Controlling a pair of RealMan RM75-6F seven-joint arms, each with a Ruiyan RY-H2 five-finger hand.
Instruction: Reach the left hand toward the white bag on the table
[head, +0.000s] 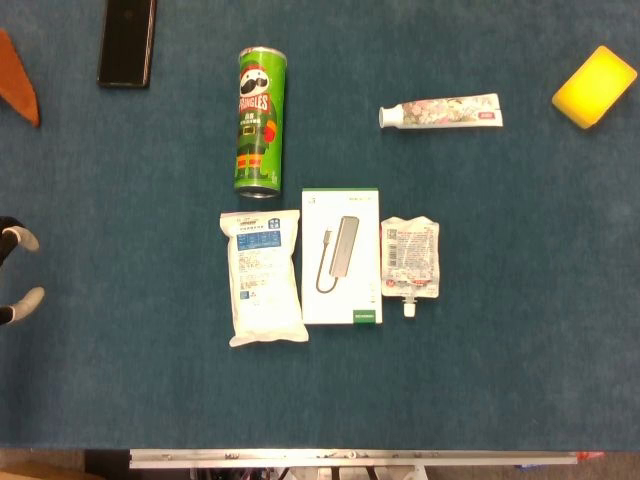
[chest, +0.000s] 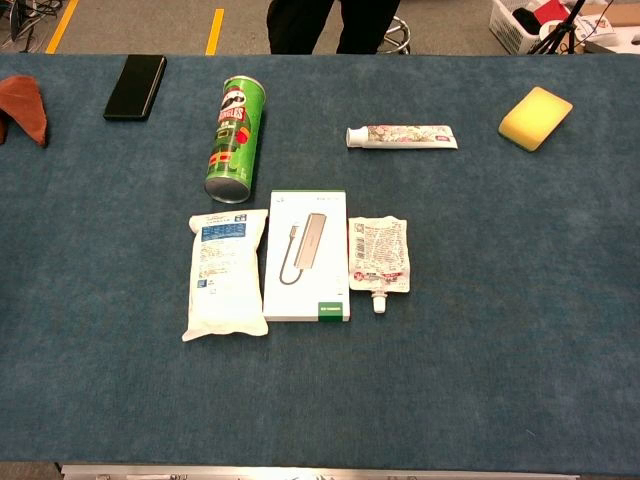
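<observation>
White bag (head: 265, 277) flat just left of box (head: 342, 256), prob. soft, light, crinkly — take by long sides; left hand (head: 18, 275) well left of bag, fingertips apart, holding nothing.

"PRINGLES" — on green can (head: 261, 121)

On the blue felt surface (chest: 500, 300), the white pillow-shaped bag (chest: 226, 274) lies just left of the white flat cardboard box (chest: 308, 255); the small clear spouted pouch (chest: 379, 256) lies right of it. Behind them lies the green cylindrical crisp can (chest: 235, 139), with the patterned toothpaste tube (chest: 402, 136) further right.
</observation>
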